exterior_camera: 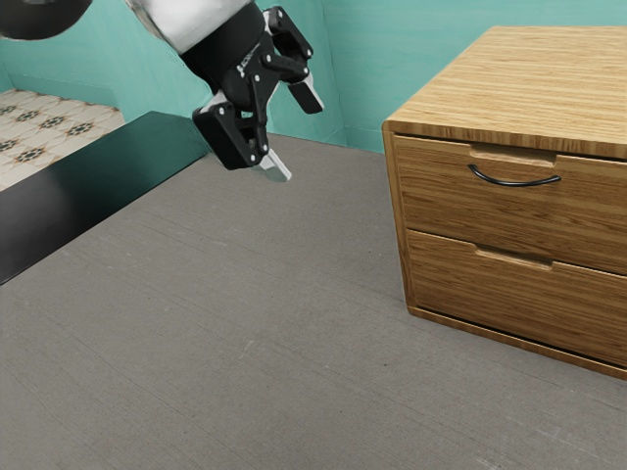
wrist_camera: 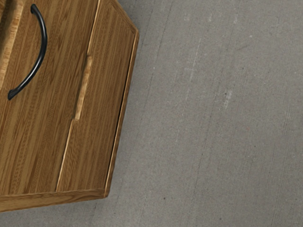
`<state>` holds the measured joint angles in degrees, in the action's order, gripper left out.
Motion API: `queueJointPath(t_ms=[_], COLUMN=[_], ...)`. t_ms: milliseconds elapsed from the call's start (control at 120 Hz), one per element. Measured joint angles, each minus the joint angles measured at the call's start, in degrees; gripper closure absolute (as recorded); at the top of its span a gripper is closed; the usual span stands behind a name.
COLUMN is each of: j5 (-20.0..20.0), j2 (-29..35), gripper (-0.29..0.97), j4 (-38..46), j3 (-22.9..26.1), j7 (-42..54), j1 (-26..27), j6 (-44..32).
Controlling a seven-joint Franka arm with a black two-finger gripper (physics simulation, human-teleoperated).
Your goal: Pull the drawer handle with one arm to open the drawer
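A wooden two-drawer cabinet stands at the exterior view's right on a grey floor. Its upper drawer carries a curved black handle and sits flush with the front. The lower drawer has no handle, just a notch. My black gripper hangs open in the air at the upper left, well away from the cabinet, with nothing between its fingers. In the wrist view the black handle and the cabinet front appear off to one side of my hand.
Grey carpet-like floor spreads between my gripper and the cabinet. A black low slab lies at the exterior view's left, with patterned tiles behind it and a teal wall at the back.
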<state>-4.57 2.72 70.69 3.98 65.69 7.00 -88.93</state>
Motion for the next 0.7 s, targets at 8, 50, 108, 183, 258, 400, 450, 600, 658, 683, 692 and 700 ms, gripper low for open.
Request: queueJointPath(t_ms=[8, 50, 108, 183, 258, 400, 450, 600, 658, 683, 692, 700], j5=[0.0, 0.6, 1.1, 1.6, 1.9, 2.1, 2.1, 2.3, 2.6, 3.0, 3.1, 3.2], j2=[-0.1, -0.5, -2.3, -4.6, -5.1, -3.8, -4.2, -6.4, -7.7, -8.2, -8.3, -8.4], gripper=[0.0, 0.0, 0.0, 0.01, 0.01, 0.01, 0.03, 0.1, 0.12, 0.12, 0.12, 0.13], j4=[0.3, 1.1, 1.6, 1.7, 1.8, 4.1, 4.3, 4.1, 3.7, 3.3, 3.2, 3.1], j3=[0.2, 1.7, 2.4, 0.7, 0.1, -0.1, -0.1, 0.3, 0.3, 0.3, 0.3, 0.3], j7=[0.1, 0.4, 0.7, 1.1, 1.3, 1.6, 1.7, 0.8, -0.4, -0.9, -1.1, -1.3], j1=[-0.1, -0.9, 0.2, 3.9, 5.3, 4.0, 3.2, 1.2, 2.1, 3.2, 3.6, 4.1], j6=[-0.3, -1.8, -3.5, -6.0, -7.7, -9.8, -10.3, -11.6, -12.1, -12.3, -12.3, -12.4])
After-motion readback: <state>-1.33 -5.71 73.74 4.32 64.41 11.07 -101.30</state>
